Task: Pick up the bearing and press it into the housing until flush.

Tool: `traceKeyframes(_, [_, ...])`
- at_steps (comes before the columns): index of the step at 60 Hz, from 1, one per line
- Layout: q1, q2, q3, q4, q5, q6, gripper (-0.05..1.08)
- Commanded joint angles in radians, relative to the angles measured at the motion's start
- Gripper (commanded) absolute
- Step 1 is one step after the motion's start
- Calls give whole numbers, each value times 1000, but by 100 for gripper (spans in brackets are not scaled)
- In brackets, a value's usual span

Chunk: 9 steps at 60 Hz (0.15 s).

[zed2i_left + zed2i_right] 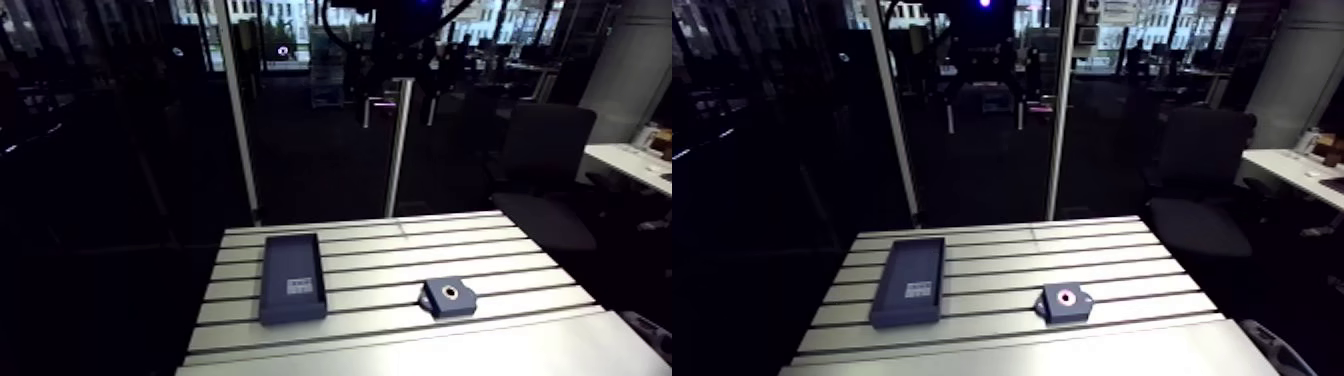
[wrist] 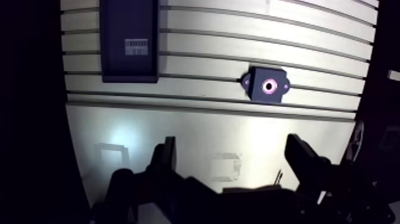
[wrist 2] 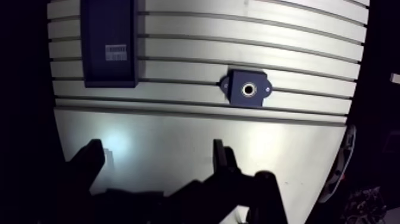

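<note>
A small dark square housing (image 2: 267, 85) with two mounting ears lies on the slotted table (image 1: 400, 250), right of centre. A bright ring shows in its round bore. My gripper (image 2: 232, 143) hangs high over the smooth front strip of the table. It is open, with nothing between its fingers (image 2: 168, 152), and the housing lies well ahead of it. I cannot make out a loose bearing in any view.
A long dark rectangular tray (image 1: 293, 278) with a pale label (image 2: 137, 46) lies on the table left of the housing, a hand's width away. Ahead of the gripper, the smooth plate (image 3: 178, 128) borders the slotted part. The table's side edges drop into darkness.
</note>
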<state>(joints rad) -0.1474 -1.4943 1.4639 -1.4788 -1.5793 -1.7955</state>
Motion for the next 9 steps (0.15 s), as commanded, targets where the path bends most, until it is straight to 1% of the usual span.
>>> traceKeyframes(1, [0,12,3,-4,-1,1,1])
traceKeyframes(9, [0,21,11,-26,0,1,1])
